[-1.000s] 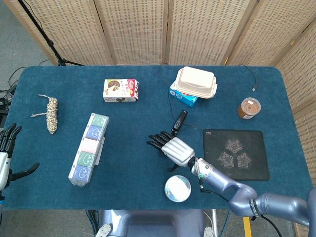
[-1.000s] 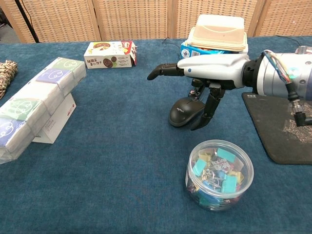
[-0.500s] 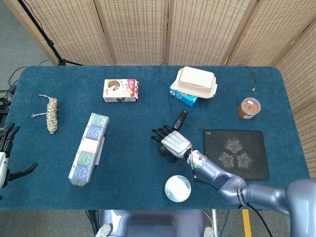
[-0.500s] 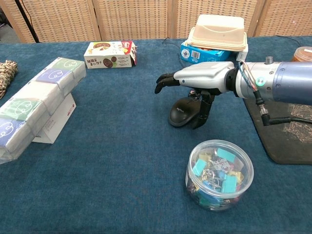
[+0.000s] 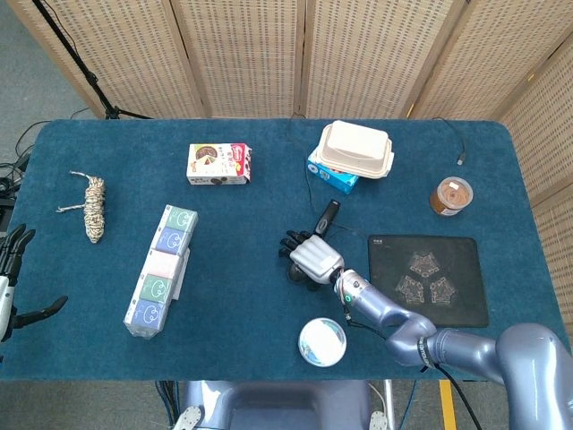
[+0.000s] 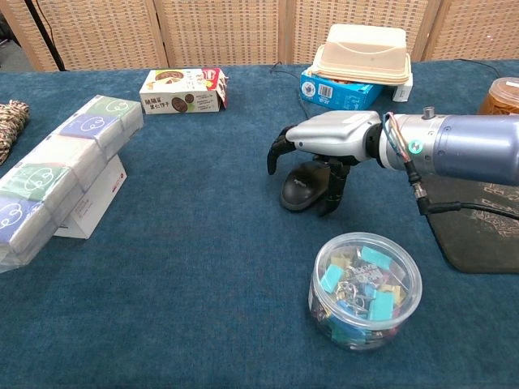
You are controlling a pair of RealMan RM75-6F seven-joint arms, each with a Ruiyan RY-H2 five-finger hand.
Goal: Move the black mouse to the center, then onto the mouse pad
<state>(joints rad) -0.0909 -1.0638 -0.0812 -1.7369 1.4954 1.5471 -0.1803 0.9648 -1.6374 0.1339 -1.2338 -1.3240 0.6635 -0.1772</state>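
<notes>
- Your flat black rectangular mouse pad (image 5: 428, 279) lay to the right of the hand, well apart from the mouse.
- Your silver right hand (image 6: 331, 139) arched over the mouse, fingers curled down around it; whether they gripped, I cannot tell.
- Your left hand (image 5: 11, 269) hung spread at the left table edge.
- The black mouse (image 6: 303, 185) sat mid-table beneath your right palm.

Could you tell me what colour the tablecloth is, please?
Dark blue tablecloth; shows best in the head view.
</notes>
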